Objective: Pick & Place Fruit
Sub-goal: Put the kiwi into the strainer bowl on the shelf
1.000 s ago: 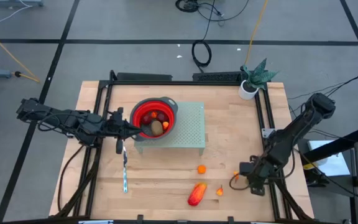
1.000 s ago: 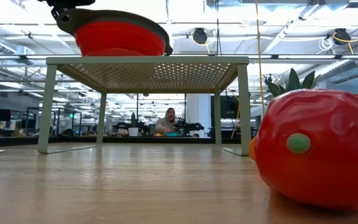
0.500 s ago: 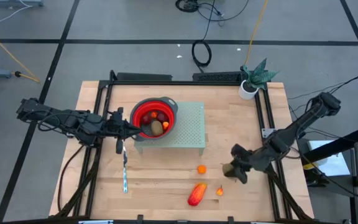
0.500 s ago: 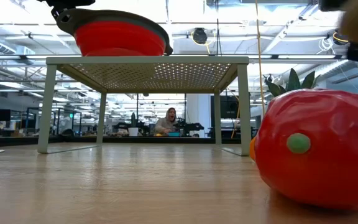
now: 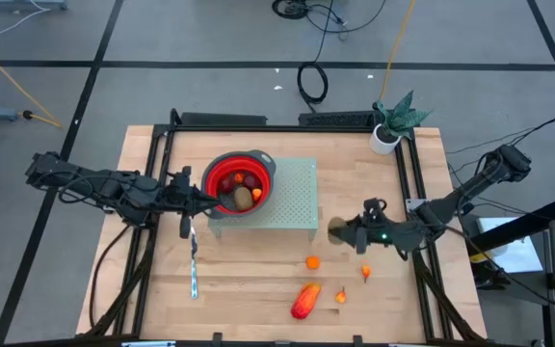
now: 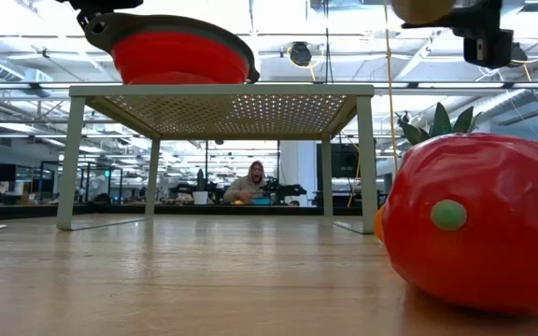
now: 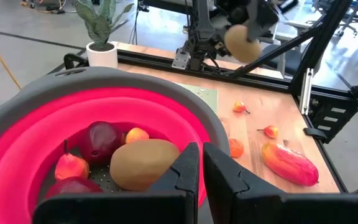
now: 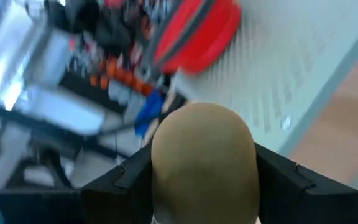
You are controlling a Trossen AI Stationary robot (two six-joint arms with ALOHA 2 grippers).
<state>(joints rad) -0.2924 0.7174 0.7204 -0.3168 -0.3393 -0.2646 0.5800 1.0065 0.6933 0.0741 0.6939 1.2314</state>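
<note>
Brown-green oval toy fruit (image 5: 338, 228): clamped between the fingers of the right gripper (image 5: 345, 231), carried above the bare wooden table (image 5: 258, 289), just off the four o'clock corner of the pale perforated metal stand (image 5: 297, 198).

Destination: red collapsible bowl with grey rim (image 5: 222, 167), on the stand toward ten o'clock from the carried fruit; already holds dark-red round pieces and another brown oval.

Left gripper (image 5: 203, 200): fingers together, empty, held still above the bowl's eight o'clock edge.

Unplaced: small orange piece (image 5: 312, 261), two tiny stemmed orange pieces, elongated red-orange fruit (image 5: 304, 301), all on the table around six o'clock.

Handling note: keep the oval high enough to clear the rim, centre it over the bowl, then release low so that it does not bounce out.
</note>
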